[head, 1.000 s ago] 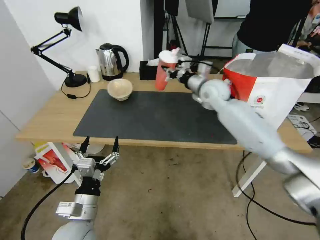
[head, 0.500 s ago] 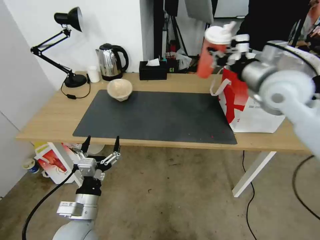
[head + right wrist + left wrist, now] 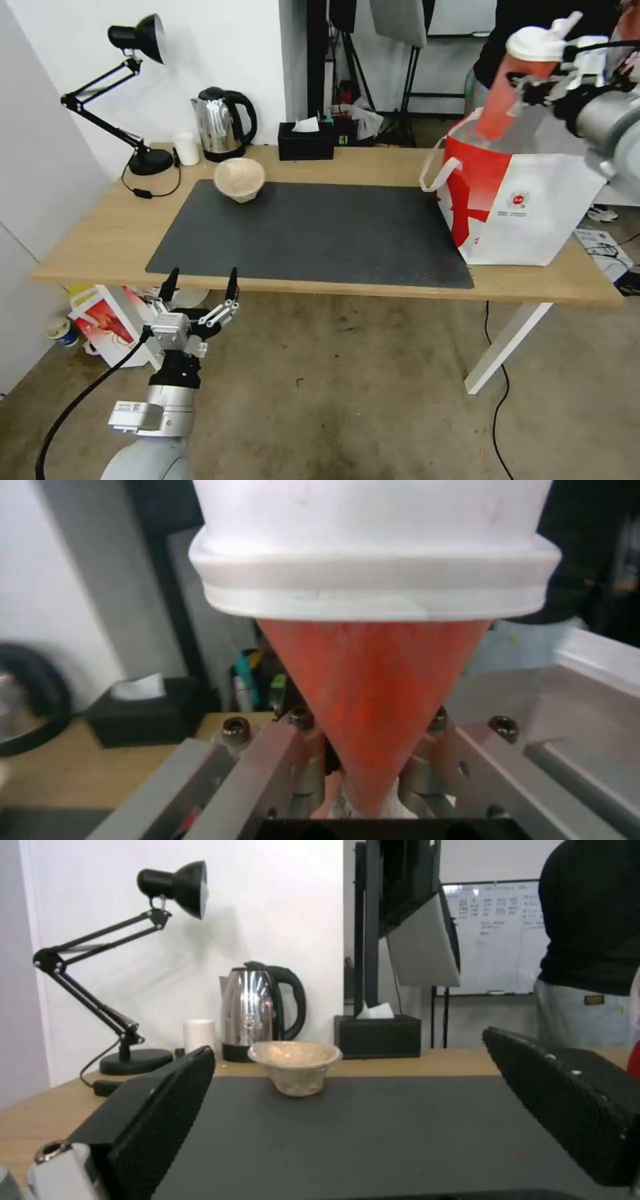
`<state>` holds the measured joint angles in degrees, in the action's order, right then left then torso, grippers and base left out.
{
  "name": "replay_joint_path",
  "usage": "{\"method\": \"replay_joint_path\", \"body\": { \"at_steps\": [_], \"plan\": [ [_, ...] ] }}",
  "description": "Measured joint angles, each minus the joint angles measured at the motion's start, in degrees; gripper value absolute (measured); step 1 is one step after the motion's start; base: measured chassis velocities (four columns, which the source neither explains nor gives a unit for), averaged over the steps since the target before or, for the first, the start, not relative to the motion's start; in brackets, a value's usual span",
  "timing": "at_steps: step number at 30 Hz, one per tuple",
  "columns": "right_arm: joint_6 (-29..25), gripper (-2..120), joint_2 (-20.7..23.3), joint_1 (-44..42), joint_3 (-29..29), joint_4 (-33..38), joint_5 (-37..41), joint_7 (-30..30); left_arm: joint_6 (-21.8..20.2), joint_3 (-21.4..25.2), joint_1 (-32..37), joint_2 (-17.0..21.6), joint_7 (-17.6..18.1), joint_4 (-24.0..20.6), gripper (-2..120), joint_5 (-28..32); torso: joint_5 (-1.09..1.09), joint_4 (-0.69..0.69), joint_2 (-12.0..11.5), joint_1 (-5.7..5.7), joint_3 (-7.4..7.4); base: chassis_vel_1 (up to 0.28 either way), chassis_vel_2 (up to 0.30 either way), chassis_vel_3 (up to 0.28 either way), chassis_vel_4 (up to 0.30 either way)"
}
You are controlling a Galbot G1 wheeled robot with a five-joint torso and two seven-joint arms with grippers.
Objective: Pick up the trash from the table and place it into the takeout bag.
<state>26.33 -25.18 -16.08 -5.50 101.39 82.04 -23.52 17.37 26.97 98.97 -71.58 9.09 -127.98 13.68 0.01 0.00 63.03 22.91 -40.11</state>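
Right gripper [image 3: 533, 83] pinched the red-orange cup [image 3: 517, 87], tilted above the takeout bag [image 3: 527, 200]; left gripper [image 3: 200, 297] hung spread in front of the table [image 3: 100, 233].

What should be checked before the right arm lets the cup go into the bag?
1. Right gripper clamped on the red-orange cup: ok.
2. Cup above the takeout bag mouth: ok; its base overlaps the opening.
3. Cup upright: not ok, tilted.
4. Bag standing open on the table: ok.
5. Room inside the bag: cannot tell.
6. Left gripper open, parked in front of the table edge, clear of the beige pulp bowl: ok.
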Motion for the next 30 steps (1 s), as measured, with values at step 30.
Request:
{"method": "replay_joint_path", "body": {
  "at_steps": [30],
  "plan": [
    [-0.8,21,-4.1,-2.1,2.6,-12.7,-10.8,3.5,0.3,-0.4,0.0,-0.5,-0.1,1.3,100,0.1,-0.01,0.0,0.0,0.01,0.0,0.0,0.0,0.0,0.0]
  ]
}}
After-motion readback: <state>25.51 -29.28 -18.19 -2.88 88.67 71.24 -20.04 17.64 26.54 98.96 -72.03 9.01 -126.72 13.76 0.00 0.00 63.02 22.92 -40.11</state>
